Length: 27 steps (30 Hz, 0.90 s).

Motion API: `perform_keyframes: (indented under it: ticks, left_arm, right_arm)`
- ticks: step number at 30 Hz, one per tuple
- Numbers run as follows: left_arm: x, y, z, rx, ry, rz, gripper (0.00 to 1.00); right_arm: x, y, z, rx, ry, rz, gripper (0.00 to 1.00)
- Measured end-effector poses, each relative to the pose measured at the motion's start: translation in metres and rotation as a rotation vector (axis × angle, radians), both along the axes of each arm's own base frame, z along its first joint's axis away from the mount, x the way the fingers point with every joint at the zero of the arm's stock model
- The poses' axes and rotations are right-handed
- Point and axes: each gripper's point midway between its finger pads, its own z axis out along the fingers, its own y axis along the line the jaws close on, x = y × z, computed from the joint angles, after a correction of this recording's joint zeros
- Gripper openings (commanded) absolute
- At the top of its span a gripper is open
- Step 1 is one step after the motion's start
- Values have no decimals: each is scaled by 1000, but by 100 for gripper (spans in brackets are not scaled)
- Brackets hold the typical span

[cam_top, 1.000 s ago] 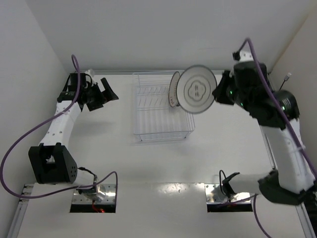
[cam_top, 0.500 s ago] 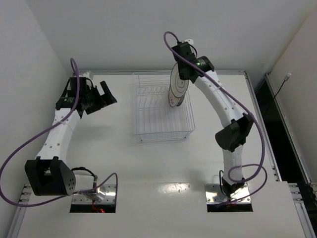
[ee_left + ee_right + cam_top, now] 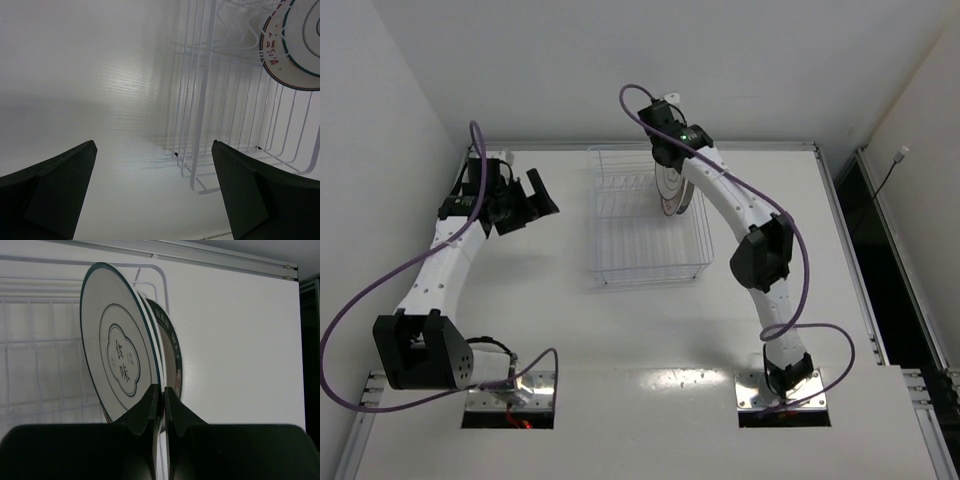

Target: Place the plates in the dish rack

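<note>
White counter (image 3: 520,300) runs from the arm bases to the back wall (image 3: 620,70); you work on a plain, unmarked surface.

1. Left tool (image 3: 155,190): it hovers over bare counter to the left of the dish rack (image 3: 620,270), jaws spread wide, holding nothing. It sits apart from the rack's wires and takes no part in the step.

2. Dish rack: it stands mid-counter, its near half showing only wire.

3. Right tool (image 3: 161,392): the arm reaches over the rack to its far right end. The jaws are pinched down to a thin gap on the rim of the white plate (image 3: 117,360), which stands on edge, nearly upright.

4. Teal-rimmed plate (image 3: 170,355): it stands in the rack just behind the held plate, face to face with it. Whether the two touch cannot be told, nor whether the held plate's lower rim sits between wires. A third plate, with a dark patterned rim, shows behind them.

Judgement: the step in hand is seating this plate in a slot next to the teal-rimmed one.

Recommendations:
- Keep the plate vertical and parallel to its neighbour.
- Lower it straight, without sideways drift, or you may knock the standing plate.
- Open the jaws only once the wires carry the rim.
- Withdraw along the plate's own plane.
</note>
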Motion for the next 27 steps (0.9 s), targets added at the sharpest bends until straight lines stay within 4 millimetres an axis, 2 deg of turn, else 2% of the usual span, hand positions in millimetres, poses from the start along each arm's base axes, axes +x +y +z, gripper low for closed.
perform_keyframes:
  ticks: [7,10,11,12,14,15,16,18,20,22,25,27]
  left_arm:
    - [1,-2,-6,-1,17,-7,100]
    - [1,-3,-6,-1,18,-8,100]
    - [1,-3,-6,-1,18,-8,100]
    - [1,-3,-6,-1,18,-8,100]
    - [1,-2,-6,1,18,-8,100]
    - [1,-2,-6,2,18,-9,100]
    - [1,-2,-6,4,17,-9,100]
    - [1,-1,-6,8,17,-9,100]
    - [1,-1,-7,14,16,-8,100]
    - [2,1,-7,20,17,-7,100]
    - [3,3,-12,35,26,-3,100]
    - [5,5,-15,46,34,-1,100]
  right_arm:
    - [10,29,-45,-81,25,24,0]
    - [5,43,-55,-81,41,55,20]
    - [3,46,-57,-67,51,64,32]
    - [1,49,-60,-52,64,72,37]
    - [-7,50,-69,-28,104,82,51]
    - [-13,49,-74,-21,132,88,65]
    - [-18,48,-77,-7,152,91,70]
    - [-32,45,-76,21,196,104,87]
    - [-44,47,-60,79,213,130,92]
    - [-57,47,-29,135,201,154,93]
    - [-81,36,39,245,129,194,97]
    - [-103,19,85,313,63,215,99]
